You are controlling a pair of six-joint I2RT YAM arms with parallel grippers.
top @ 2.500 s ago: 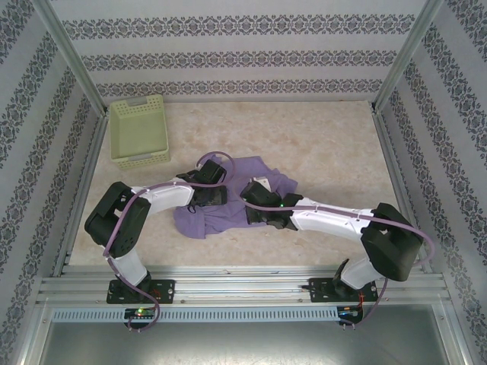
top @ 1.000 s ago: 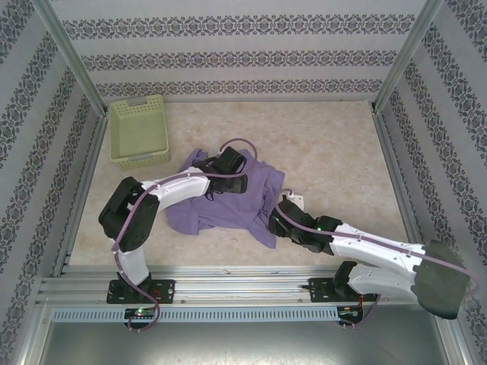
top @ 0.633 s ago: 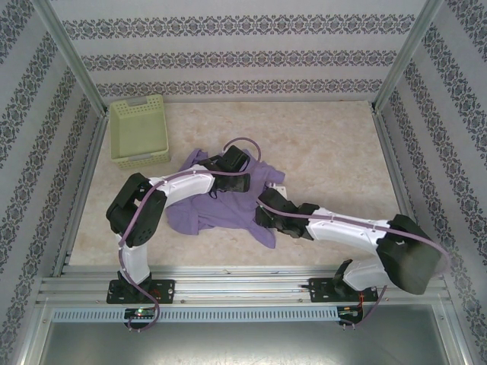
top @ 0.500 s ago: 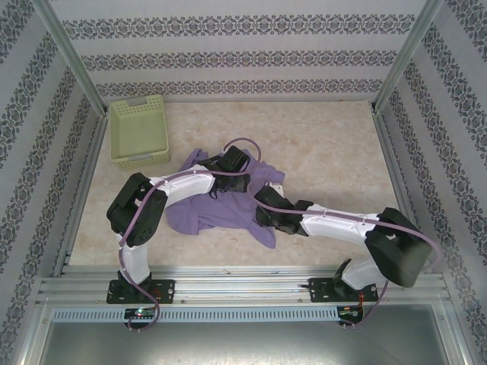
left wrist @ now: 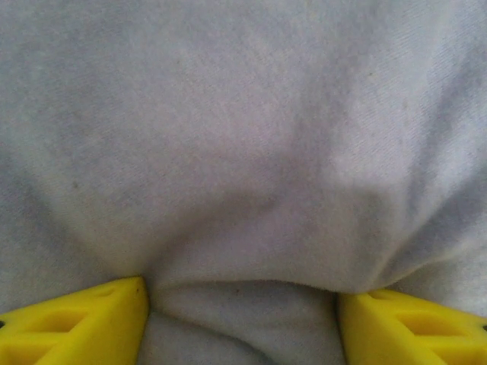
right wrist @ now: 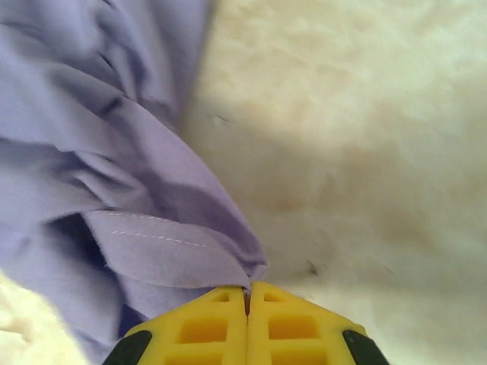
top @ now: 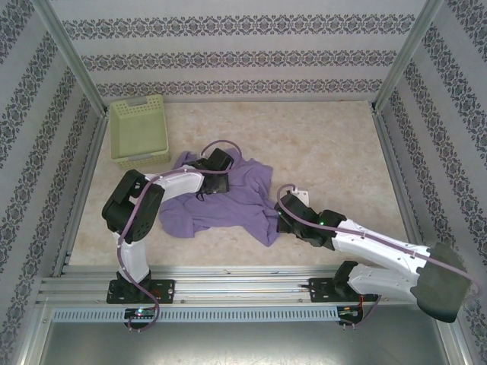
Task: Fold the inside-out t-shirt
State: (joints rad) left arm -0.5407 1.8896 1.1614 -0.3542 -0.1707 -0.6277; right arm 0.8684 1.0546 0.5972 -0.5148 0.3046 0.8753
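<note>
The inside-out t-shirt (top: 228, 204) is lying rumpled on the table (top: 342, 144), spreading out between the 2 grippers. The left gripper (top: 211, 182) is sitting down on the cloth near the shirt's far edge. Seen from its wrist, its 2 yellow fingers (left wrist: 84, 319) are standing well apart, with a soft bulge of pale lavender fabric rising between them and stretching away ahead. That gripper is spread wide and pressing into the cloth, and I'm not seeing it pinching anything. The right gripper (top: 283, 222) is raised over the table at the shirt's near right corner. Its yellow fingers (right wrist: 205, 327) are squeezing tight together with no gap, nipping a stitched hem right at their ends. From that pinch the shirt is running off to the gripper's left in loose folds, while bare table is showing ahead and to its right. A pale green basket (top: 138, 131) is sitting beyond the left gripper and off to its left, near the shirt's far corner.
</note>
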